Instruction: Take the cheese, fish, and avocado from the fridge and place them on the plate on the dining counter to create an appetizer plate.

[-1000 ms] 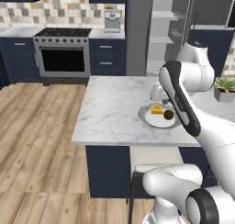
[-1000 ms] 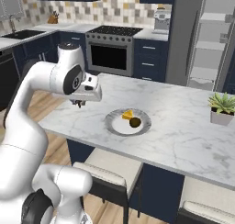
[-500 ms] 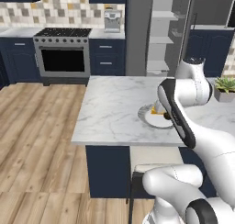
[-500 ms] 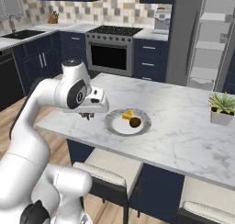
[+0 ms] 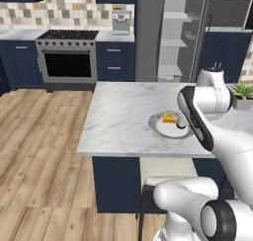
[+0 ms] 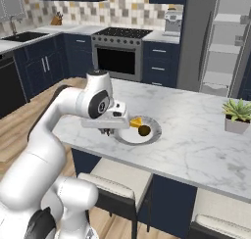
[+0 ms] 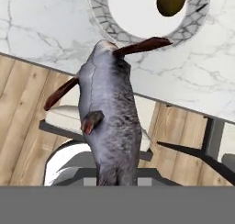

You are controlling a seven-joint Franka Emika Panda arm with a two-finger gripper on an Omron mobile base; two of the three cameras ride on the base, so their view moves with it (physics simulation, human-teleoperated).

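Fish [image 7: 108,122] clenched in the pincer [image 6: 106,131], hovering by the plate [image 6: 155,133]; cheese [image 6: 136,122] and avocado [image 6: 144,131] wait, next lower and release

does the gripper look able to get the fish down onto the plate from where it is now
Probably yes. The gripper, shut on the fish, hangs at the near rim of the plate. The cheese and avocado sit toward the far side, leaving bare plate nearest the fish.
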